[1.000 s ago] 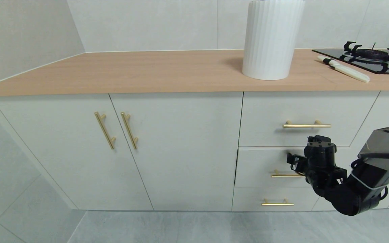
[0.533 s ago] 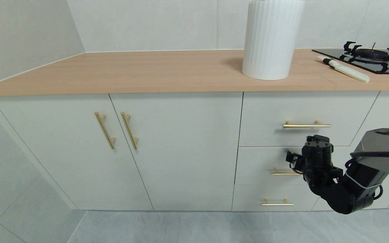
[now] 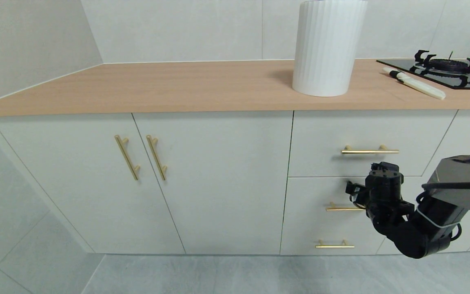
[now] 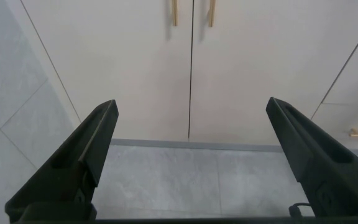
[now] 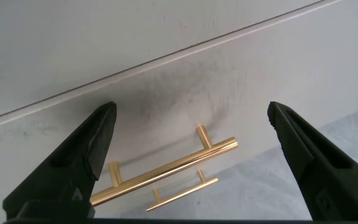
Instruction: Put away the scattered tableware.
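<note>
Right end effector at middle drawer handle, knife on counter above

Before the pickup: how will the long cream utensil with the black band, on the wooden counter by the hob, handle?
Long cream utensil probably stiff: it lies straight. Lying flat on the smooth wooden counter, it would likely slide or pivot if nudged off-centre. Low profile suggests an awkward pinch from above.
</note>
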Available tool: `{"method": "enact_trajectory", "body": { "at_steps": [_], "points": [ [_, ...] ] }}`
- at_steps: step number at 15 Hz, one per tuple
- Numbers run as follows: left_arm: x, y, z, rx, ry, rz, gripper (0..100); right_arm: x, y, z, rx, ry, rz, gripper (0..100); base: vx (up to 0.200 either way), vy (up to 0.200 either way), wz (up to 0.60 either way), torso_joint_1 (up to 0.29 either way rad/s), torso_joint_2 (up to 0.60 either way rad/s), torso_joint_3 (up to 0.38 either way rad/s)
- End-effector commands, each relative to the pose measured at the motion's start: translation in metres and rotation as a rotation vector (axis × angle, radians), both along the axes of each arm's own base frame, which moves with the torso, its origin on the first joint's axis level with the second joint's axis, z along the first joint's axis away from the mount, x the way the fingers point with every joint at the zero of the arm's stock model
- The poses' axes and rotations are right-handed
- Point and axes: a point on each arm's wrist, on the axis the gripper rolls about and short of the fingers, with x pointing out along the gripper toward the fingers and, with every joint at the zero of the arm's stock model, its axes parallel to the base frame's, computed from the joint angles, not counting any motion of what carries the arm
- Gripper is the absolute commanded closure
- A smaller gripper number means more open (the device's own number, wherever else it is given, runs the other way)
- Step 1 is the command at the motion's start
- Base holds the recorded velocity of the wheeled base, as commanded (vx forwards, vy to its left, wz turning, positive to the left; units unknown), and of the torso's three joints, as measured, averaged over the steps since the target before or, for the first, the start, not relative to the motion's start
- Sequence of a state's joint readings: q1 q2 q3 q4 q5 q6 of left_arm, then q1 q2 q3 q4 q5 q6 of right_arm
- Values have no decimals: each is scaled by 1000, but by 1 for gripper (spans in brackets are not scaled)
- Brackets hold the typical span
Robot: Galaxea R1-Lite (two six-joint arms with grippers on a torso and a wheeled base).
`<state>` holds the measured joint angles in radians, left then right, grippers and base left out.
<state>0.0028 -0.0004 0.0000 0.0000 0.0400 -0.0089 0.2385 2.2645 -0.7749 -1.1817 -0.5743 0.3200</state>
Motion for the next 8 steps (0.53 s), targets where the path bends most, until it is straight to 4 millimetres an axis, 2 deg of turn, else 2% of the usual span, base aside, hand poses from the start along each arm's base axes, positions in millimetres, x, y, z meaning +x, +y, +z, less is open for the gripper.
{"method": "enact_trajectory", "body": {
  "at_steps": [1, 3, 4, 5, 8],
  "points": [
    [0, 0, 0, 0, 0, 2, 0, -1, 0, 2, 2, -4, 1, 0, 0, 0, 0, 0, 0, 0],
    [0, 0, 0, 0, 0, 0, 0, -4, -1, 6, 2, -10, 2, 0, 0, 0, 0, 0, 0, 0],
    [0, 0, 0, 0, 0, 0, 0, -14, -3, 13, -4, -3, 6, 0, 0, 0, 0, 0, 0, 0],
    [0, 0, 0, 0, 0, 0, 0, -31, -7, 27, -27, 5, 37, 0, 0, 0, 0, 0, 0, 0],
    [0, 0, 0, 0, 0, 0, 0, -64, -13, 81, -61, -102, 69, 0, 0, 0, 0, 0, 0, 0]
  ]
}}
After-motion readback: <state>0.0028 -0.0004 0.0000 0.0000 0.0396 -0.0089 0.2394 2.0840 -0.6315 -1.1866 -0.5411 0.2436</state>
